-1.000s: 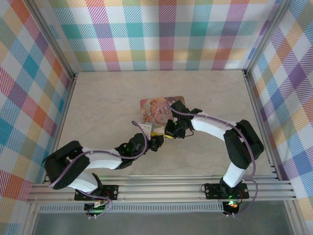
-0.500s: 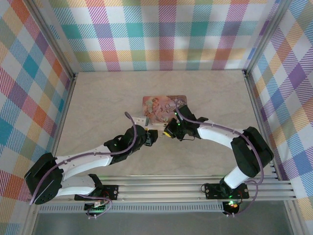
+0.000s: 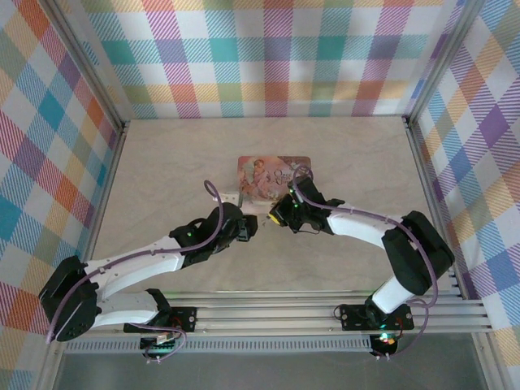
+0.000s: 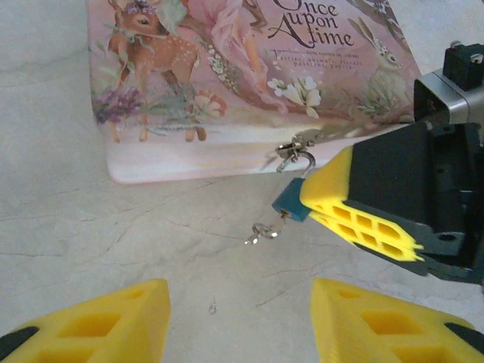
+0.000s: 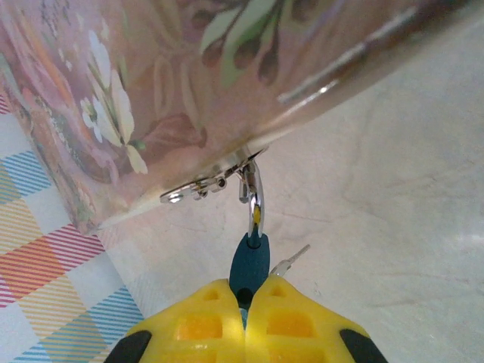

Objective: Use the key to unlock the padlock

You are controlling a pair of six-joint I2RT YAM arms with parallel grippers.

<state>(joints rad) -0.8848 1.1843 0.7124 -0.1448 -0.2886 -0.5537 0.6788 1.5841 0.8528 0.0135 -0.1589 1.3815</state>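
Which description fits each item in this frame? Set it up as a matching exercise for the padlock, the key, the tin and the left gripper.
Items
1. padlock
2. key
3. tin
4. left gripper

Descriptions
A. open, nothing between its fingers
B. pink, with a pictured lid
C. pinched by the shut right gripper
D. silvery sliver at the padlock's lower end

Pairs: 1-C, 2-D, 3-B, 4-A.

On the counter lay the tin. At its near edge hung the padlock, pinched between the right fingers. The key sat just at the padlock's near end. The left fingers stood nearer, apart from it.
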